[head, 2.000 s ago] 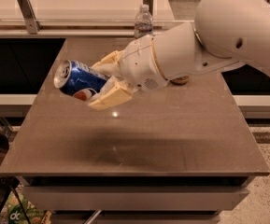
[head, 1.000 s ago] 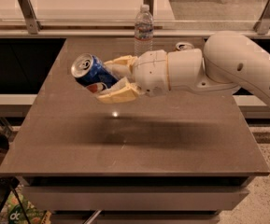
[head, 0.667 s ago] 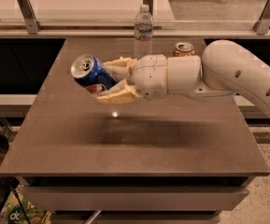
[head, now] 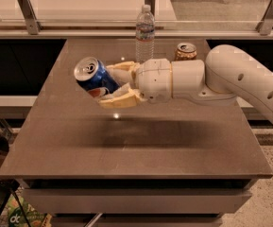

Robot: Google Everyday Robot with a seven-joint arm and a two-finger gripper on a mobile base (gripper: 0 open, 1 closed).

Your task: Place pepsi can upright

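Observation:
The blue pepsi can (head: 93, 76) is held in the air above the left middle of the brown table (head: 126, 145). It is tilted, with its silver top pointing up and to the left. My gripper (head: 108, 83) is shut on the can, one cream finger above it and one (head: 119, 99) below. The white arm reaches in from the right.
A clear plastic water bottle (head: 145, 34) stands at the back middle of the table. A gold can (head: 186, 51) stands upright to its right, behind the arm. A glass rail runs behind the table. The table's front edge drops off near the bottom.
The arm has drawn back to the right and turned, so the can has tipped up a little. The gold can has come into sight behind the arm.

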